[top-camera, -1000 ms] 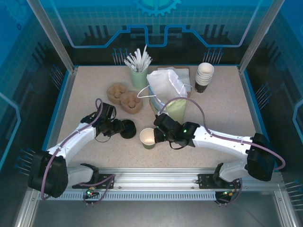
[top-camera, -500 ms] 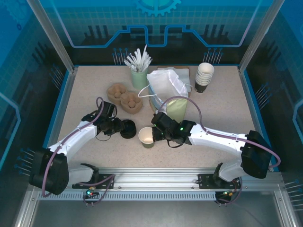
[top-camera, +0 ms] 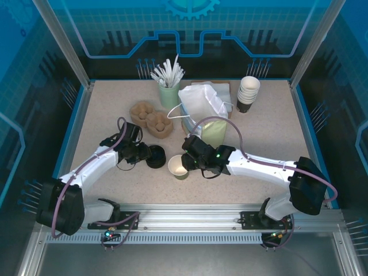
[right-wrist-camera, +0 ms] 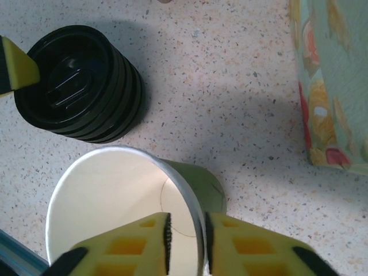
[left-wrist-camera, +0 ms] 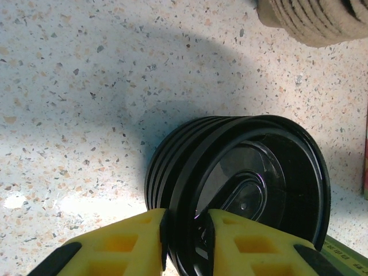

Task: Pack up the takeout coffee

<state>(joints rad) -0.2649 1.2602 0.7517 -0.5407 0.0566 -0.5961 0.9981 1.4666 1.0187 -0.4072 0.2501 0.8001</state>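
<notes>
**Top view.** My left arm reaches in low from the near-left corner. The left gripper (top-camera: 145,154) sits at the squat stack of black plastic lids (top-camera: 155,156). My right arm stretches across from the near-right corner, with the right gripper (top-camera: 185,163) at the pale green paper cup (top-camera: 178,167). The cup stands upright and lidless mid-table, just right of the lids.

Against a second ago, my right elbow and wrist have shifted a little left, and the cup with them. The left arm has hardly changed.

Count:
- one cup
- one lid stack
- one stack of white-rimmed cups (top-camera: 248,92)
- one green holder of white stirrers (top-camera: 168,86)
- one brown pulp carrier (top-camera: 151,118)
- one white plastic bag (top-camera: 201,102)
- one pale green paper bag (top-camera: 214,133)

**Left wrist.** The left gripper (left-wrist-camera: 185,238) is closing on the rim of the top lid, a yellow finger on either side. The stack shows four or five ridges; I cannot count the lids exactly.

**Right wrist.** The right gripper (right-wrist-camera: 187,241) straddles the cup wall, one finger inside and one outside. The inner pad stands clear of the wall, so the grip is released.
</notes>
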